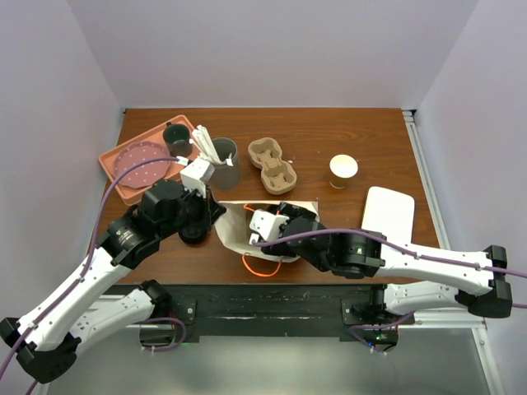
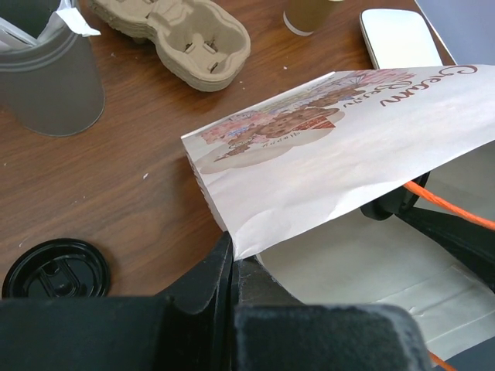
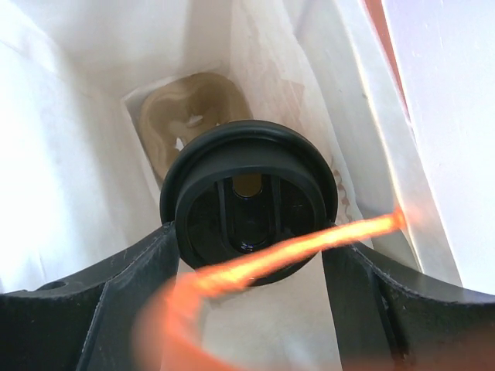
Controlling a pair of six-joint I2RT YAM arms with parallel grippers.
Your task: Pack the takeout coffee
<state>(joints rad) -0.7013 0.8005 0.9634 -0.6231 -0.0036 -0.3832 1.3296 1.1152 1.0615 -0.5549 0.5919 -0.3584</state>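
Observation:
The takeout coffee [image 3: 249,202], a cup topped with a black lid, is just inside the mouth of the white paper bag [image 1: 235,228], and my right gripper [image 3: 249,232] is shut on its sides. Beyond it, at the bag's bottom, lies a cardboard cup carrier [image 3: 193,108]; I cannot tell whether the cup touches it. An orange bag handle [image 3: 309,246] crosses in front of the lid. My left gripper [image 2: 232,259] is shut on the rim of the bag [image 2: 325,162], holding the mouth up.
A lidless tan cup [image 1: 343,169] stands at the back right beside a white flat pad [image 1: 389,211]. A second carrier [image 1: 272,164], a grey tumbler with utensils [image 1: 225,162], a dark mug [image 1: 176,138] and a pink tray [image 1: 123,177] stand behind. A loose black lid [image 2: 54,270] lies left of the bag.

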